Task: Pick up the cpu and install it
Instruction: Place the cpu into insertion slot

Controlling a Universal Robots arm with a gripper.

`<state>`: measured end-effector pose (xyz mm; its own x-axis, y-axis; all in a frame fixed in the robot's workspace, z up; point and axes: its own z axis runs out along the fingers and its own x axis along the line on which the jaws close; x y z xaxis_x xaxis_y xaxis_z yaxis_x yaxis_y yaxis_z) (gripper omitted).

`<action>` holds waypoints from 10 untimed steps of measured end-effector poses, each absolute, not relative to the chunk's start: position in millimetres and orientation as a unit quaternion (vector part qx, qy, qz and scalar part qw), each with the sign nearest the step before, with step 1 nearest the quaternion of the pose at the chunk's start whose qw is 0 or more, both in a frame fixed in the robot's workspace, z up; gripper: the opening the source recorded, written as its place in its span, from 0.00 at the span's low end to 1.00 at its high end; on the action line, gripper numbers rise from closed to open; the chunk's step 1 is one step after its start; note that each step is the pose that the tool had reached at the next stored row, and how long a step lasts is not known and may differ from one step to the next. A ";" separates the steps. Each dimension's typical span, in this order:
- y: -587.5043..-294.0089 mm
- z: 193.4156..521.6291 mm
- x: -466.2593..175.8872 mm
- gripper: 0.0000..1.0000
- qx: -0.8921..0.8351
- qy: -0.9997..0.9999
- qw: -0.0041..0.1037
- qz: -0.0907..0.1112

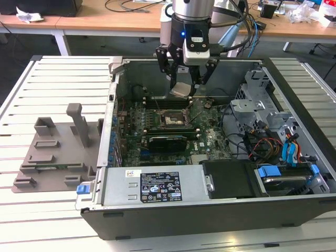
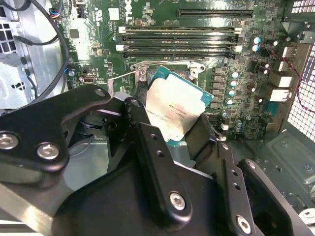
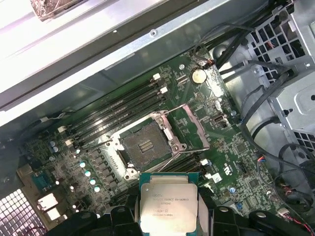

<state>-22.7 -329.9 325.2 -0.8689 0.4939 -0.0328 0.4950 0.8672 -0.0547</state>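
Exterior view shows the cpu held in the pincer.

Open computer case on a slatted tabletop.
Inside, a green motherboard carries black memory slots and a coin battery; a grey plastic shroud lies outside the case, on the exterior view's left.
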 end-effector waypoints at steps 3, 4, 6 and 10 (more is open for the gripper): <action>-329.9 325.0 -22.7 0.55 0.268 0.963 0.009 -0.031; -329.9 324.9 -22.7 0.55 0.273 0.961 0.008 -0.031; -329.8 324.7 -22.7 0.55 0.280 0.959 0.008 -0.031; -329.8 324.4 -22.7 0.55 0.293 0.956 0.008 -0.032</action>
<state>-22.7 -329.8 324.4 -0.8286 0.5588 -0.0335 0.5598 0.8268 -0.0557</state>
